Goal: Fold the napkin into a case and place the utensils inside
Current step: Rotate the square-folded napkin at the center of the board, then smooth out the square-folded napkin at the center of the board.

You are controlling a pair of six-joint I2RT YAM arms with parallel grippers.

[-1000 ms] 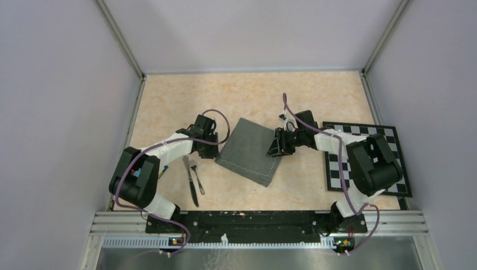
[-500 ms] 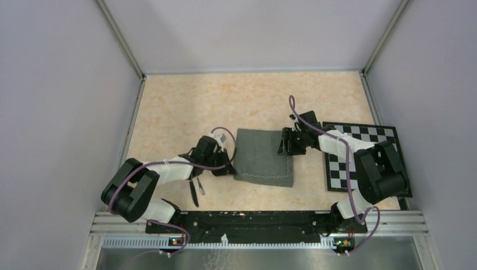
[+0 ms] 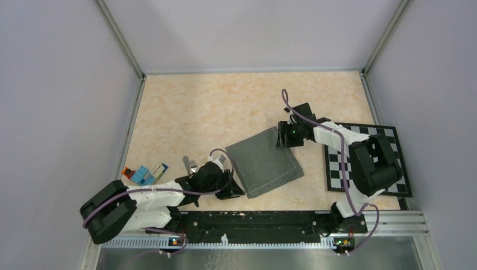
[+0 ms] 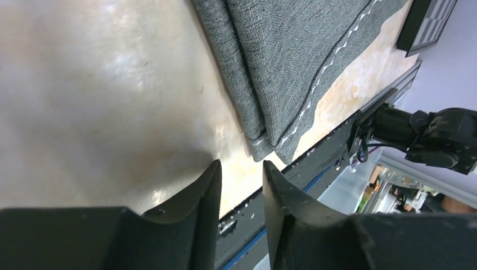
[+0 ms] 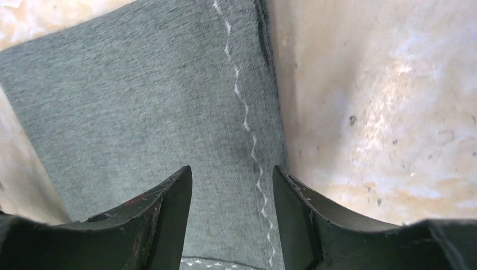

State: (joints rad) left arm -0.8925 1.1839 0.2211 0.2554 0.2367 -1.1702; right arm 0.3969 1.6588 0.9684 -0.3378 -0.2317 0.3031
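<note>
The napkin [image 3: 264, 162] lies folded in layers on the table, turned at an angle, with its pale stitched hem showing [image 5: 247, 124]. My left gripper [image 3: 239, 193] sits low at the napkin's near-left corner [image 4: 270, 147], jaws a little apart with nothing between them [image 4: 241, 169]. My right gripper [image 3: 282, 138] is at the napkin's far right corner. It stands open [image 5: 230, 171] just above the cloth, its fingers straddling the stitched line. Of the utensils, only two silver ends [image 3: 189, 165] show beyond my left forearm; the rest is hidden.
A black-and-white checkered board [image 3: 394, 169] lies at the right, partly under my right arm. Small orange, blue and white objects [image 3: 145, 173] sit by the table's left edge. The metal rail [image 3: 253, 219] runs along the near edge, close to my left gripper.
My left arm has swung down toward the near edge, to the napkin's near corner. The napkin has turned counter-clockwise. My right gripper has followed its far corner and stayed open.
</note>
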